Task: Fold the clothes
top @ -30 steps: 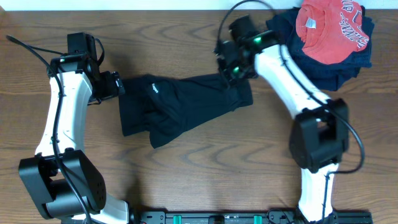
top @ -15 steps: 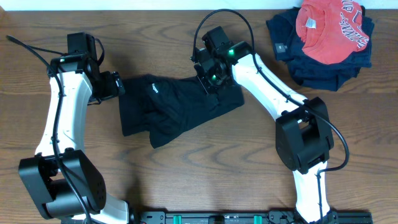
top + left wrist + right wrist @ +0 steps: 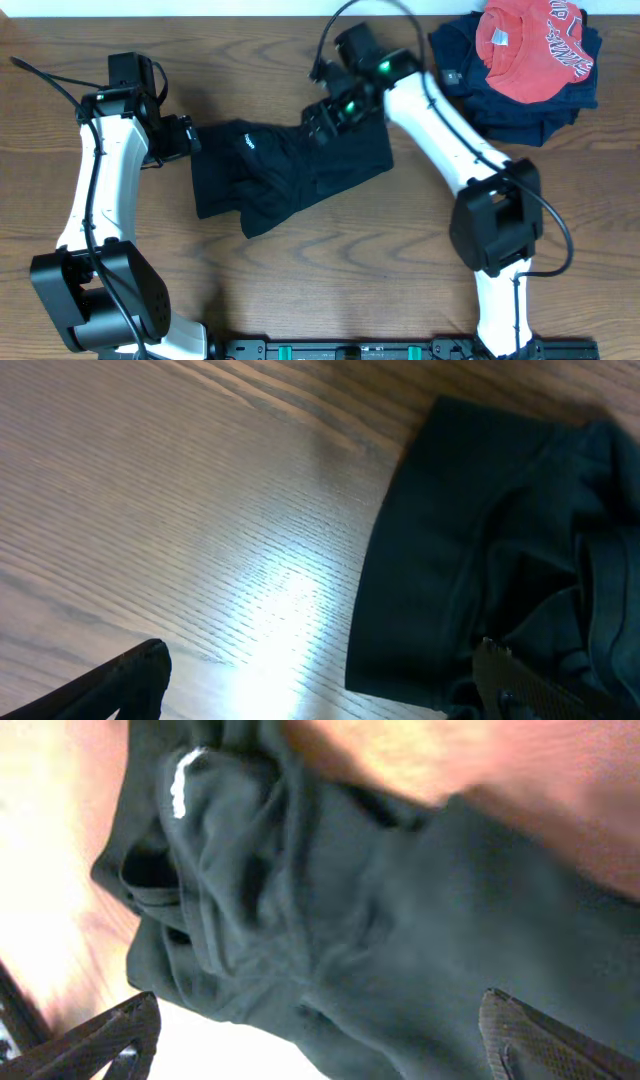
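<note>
Black T-shirt-like garment (image 3: 290, 175) bunched on wooden table (image 3: 330, 290), long axis running across between arms. Right gripper (image 3: 322, 118) above its upper right part, jaws spread wide, nothing pinched, cloth directly beneath. Left gripper (image 3: 192, 140) just beside garment's left edge, jaws likewise wide, empty. Right arm looks better placed for next grab. Red shirt (image 3: 525, 50) well apart.
</note>
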